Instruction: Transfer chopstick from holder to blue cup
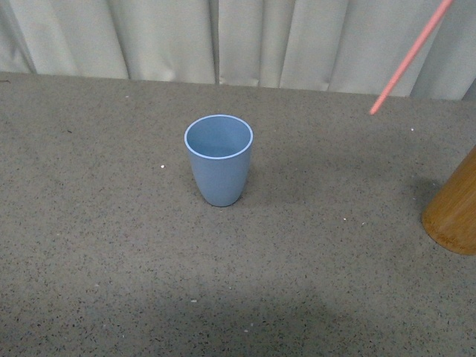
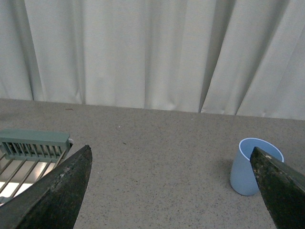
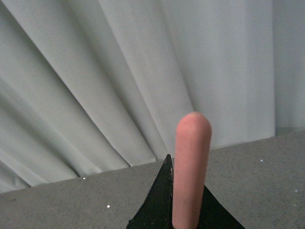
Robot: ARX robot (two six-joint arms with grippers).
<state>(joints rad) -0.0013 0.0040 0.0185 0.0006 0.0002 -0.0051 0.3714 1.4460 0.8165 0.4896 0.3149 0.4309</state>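
Observation:
The blue cup point(image 1: 219, 159) stands upright and empty in the middle of the table; it also shows in the left wrist view point(image 2: 250, 167). The holder point(image 1: 455, 210) stands at the right edge of the front view, cut off by the frame. A salmon-pink chopstick point(image 1: 410, 58) hangs tilted in the air at the upper right, its tip lowest, above and right of the cup. My right gripper point(image 3: 183, 202) is shut on that chopstick point(image 3: 190, 167). My left gripper point(image 2: 174, 191) is open and empty above the table, left of the cup. Neither gripper shows in the front view.
A grey speckled table point(image 1: 111, 245) runs back to a pale curtain point(image 1: 223, 37). A green-framed wire rack point(image 2: 28, 152) lies on the table beside the left gripper.

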